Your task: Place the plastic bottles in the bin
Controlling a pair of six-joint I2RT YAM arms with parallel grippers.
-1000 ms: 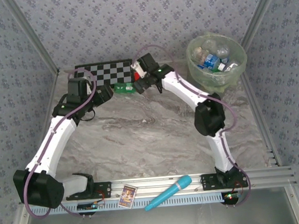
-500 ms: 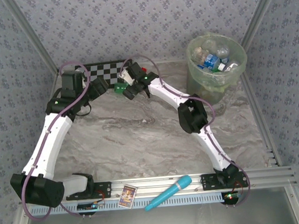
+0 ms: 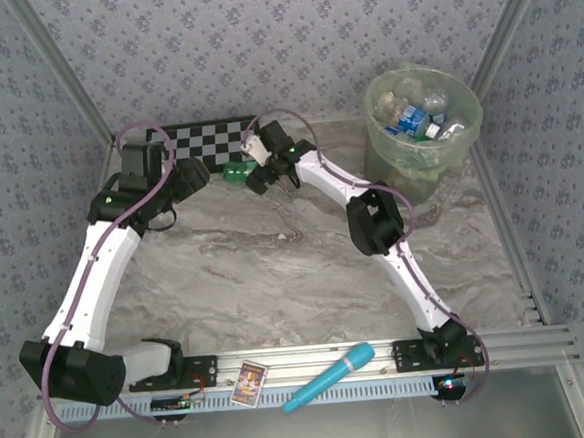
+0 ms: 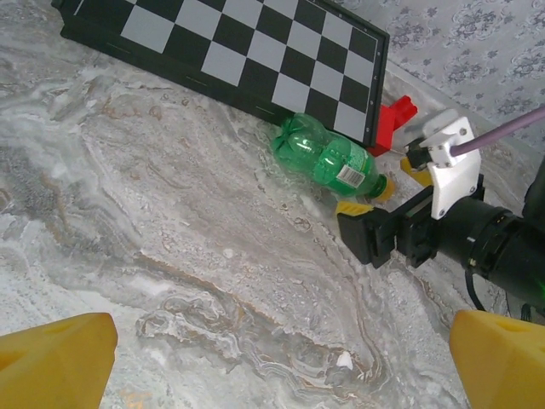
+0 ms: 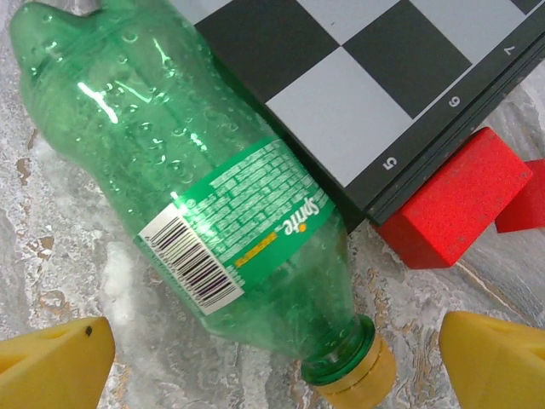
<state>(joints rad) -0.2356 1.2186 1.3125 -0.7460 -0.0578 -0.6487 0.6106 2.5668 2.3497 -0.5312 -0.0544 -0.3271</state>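
- Step in hand – judged to be the pick-up of the last loose bottle. The right gripper (image 3: 255, 177) hovers just over it, and its spread jaws hold nothing.
- Grip advice – the right wrist view shows the bottle lying slantwise between the two yellow pads (image 5: 53, 362), so the neck end sits nearest their line. Shifting toward the labelled waist should give a fuller, steadier hold.
- Descent – lower until the pads flank the body, then close gently. The thin wall will probably dent, and a round body may roll out.
- Hazard – the chessboard (image 5: 358, 85) touches the bottle along its far side, so a finger on that side could catch the board's edge. A red block (image 5: 451, 204) lies just beside the board's corner, near the cap.
- Left gripper (image 3: 197, 173) – jaws wide, empty, just left of the bottle. It is best kept out of the right arm's lift path.
- Item – green Sprite bottle (image 5: 213, 196), lying on its side on the marbled table (image 3: 276, 270), at the far side, left of centre.
- Appearance – translucent green plastic beaded with droplets, apparently empty, with a green label bearing white lettering and a barcode panel. The cap (image 5: 353, 375) is yellow.
- Destination – bin (image 3: 471, 126), a pale yellow-green bucket with a liner at the far right, well apart from the bottle. Several bottles (image 3: 415, 118) already lie inside.
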